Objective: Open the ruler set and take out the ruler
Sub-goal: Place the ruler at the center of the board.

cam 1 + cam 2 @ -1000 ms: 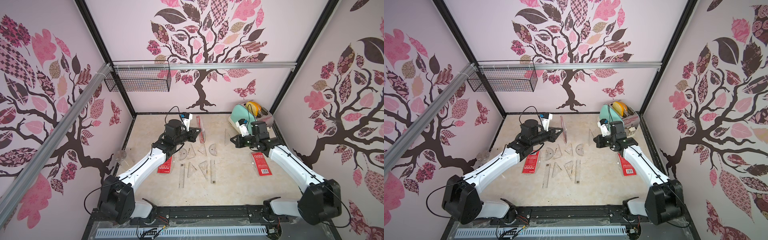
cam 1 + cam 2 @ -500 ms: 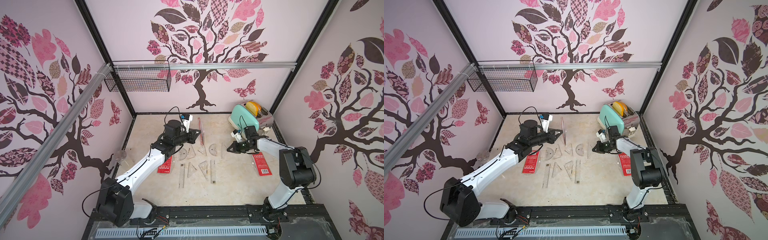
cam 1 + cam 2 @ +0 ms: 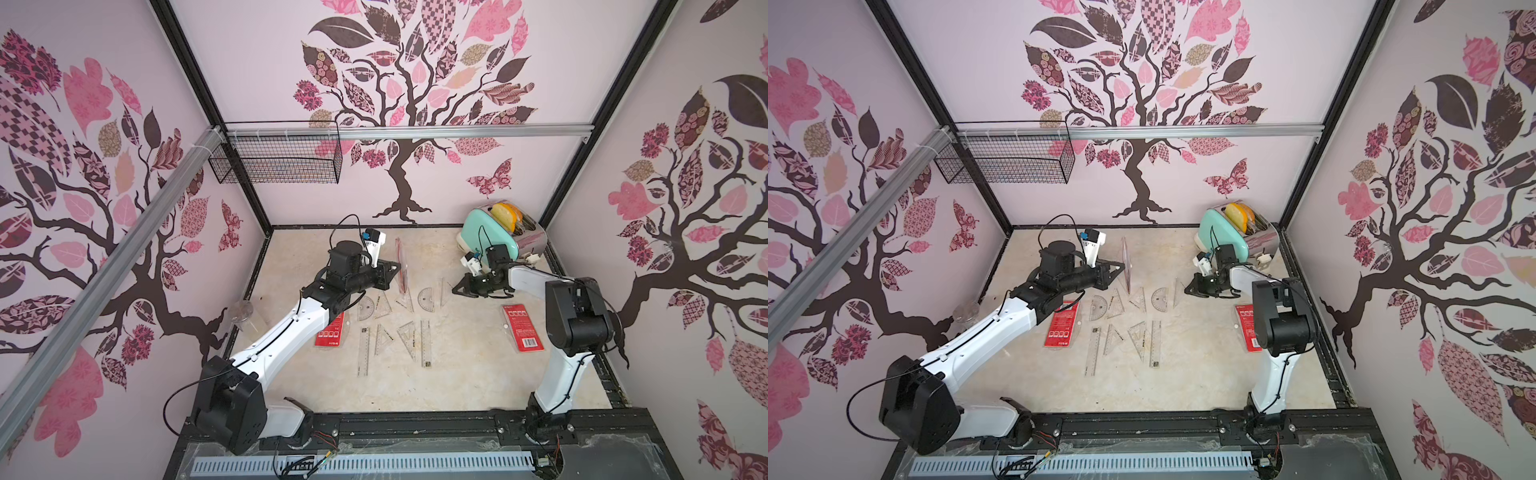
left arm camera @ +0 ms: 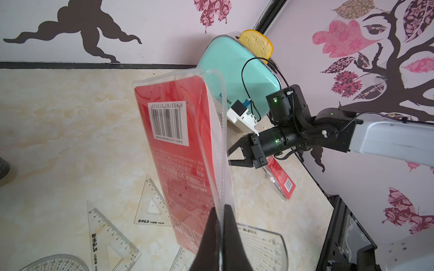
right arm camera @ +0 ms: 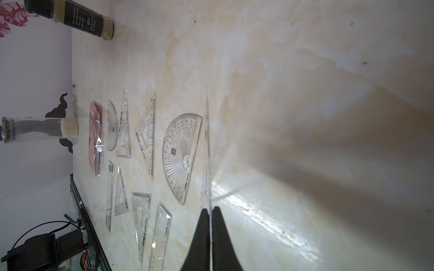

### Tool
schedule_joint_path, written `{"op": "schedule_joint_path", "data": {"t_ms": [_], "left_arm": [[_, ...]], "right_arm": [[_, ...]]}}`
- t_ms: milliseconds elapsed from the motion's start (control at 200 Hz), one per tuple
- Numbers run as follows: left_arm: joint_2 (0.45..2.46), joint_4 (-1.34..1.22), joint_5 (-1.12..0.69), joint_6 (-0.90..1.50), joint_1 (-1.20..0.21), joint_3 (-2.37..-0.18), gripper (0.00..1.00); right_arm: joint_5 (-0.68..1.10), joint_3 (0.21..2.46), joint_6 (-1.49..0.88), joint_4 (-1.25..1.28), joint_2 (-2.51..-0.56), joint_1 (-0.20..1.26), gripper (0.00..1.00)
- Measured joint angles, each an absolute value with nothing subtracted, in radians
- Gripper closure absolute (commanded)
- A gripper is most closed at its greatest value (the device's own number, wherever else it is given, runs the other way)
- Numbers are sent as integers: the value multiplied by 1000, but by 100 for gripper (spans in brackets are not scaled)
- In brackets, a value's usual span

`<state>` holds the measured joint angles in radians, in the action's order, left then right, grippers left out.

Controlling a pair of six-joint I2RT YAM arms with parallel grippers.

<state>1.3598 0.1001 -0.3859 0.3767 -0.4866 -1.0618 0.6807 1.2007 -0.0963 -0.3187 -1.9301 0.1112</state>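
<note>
Since a second ago the right arm has folded, its elbow now raised, and the right gripper (image 3: pixel 457 290) has sunk low over the surface (image 3: pixel 457 374). Its jaws are all but closed on a clear set square (image 5: pixel 207 152), held edge-on just beside the protractor (image 3: pixel 425 299). The left gripper (image 4: pixel 222 208) has hardly shifted: it stays clamped on the ruler set (image 4: pixel 178 145), a red-carded clear pouch held upright above the laid-out rulers (image 3: pixel 363 351)

Overhead stereo pair, two close wrist views
</note>
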Motion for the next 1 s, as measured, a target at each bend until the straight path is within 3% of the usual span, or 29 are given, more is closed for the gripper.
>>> {"op": "schedule_joint_path", "data": {"t_ms": [525,795,995], "left_arm": [[1360,118,-387,366,-487,-1062,100],[1360,121,-386,366,-487,-1062,100],[1360,121,-375,366,-487,-1062,100]], "right_arm": [[603,1213,-79,-368,-1970,108,67],[501,1136,-98,-368,-1701,151,53],[422,1130,-110,-321,-1472,367,50]]}}
